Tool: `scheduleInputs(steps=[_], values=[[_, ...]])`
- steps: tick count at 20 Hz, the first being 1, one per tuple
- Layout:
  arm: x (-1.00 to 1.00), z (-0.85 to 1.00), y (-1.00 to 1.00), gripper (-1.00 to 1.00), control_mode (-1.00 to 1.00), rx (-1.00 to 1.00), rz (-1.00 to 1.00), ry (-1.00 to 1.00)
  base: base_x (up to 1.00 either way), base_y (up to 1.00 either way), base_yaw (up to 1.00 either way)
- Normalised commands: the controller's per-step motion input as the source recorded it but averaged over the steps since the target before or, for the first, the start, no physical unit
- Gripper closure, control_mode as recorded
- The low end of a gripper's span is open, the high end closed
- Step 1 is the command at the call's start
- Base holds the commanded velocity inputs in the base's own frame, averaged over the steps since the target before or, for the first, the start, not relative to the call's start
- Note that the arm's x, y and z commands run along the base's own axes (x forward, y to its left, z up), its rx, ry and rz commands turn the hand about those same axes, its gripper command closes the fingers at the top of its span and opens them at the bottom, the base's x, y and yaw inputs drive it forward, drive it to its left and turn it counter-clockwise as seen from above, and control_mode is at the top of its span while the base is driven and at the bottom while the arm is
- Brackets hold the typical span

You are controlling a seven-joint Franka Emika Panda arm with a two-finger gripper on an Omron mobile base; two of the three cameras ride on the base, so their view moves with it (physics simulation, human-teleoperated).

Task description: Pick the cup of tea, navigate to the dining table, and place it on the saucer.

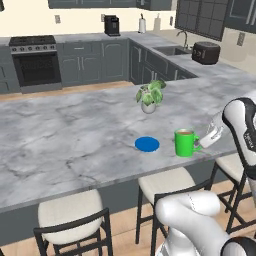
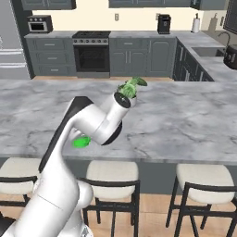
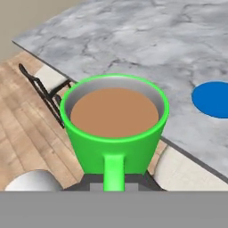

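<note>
The cup of tea (image 1: 186,143), a bright green mug filled with brown liquid, hangs by the front edge of the grey marble dining table (image 1: 65,135). My gripper (image 1: 202,141) is shut on its handle from the right. In the hand view the cup of tea (image 3: 115,129) sits close up, its handle (image 3: 114,171) pinched in my gripper (image 3: 114,185). The flat blue saucer (image 1: 147,144) lies on the table a little to the left of the cup, apart from it, and shows as the saucer (image 3: 213,99) at the right. My arm hides most of the cup (image 2: 82,142) in the right base view.
A white pot with a leafy plant (image 1: 150,96) stands behind the saucer. Black-framed, cream-seated stools (image 1: 167,182) line the table's near overhang. Far counters carry a stove (image 1: 34,60), a sink (image 1: 172,50) and a toaster (image 1: 206,52).
</note>
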Motion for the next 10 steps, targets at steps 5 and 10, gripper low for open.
scheduleInputs(steps=[5,10], values=[[1.0,-0.23,0.04,1.0,-1.0,0.11,0.2,0.04,0.0,0.0,0.0],[1.0,-0.01,0.02,1.0,-1.0,0.01,0.06,0.0,0.0,0.0,0.0]])
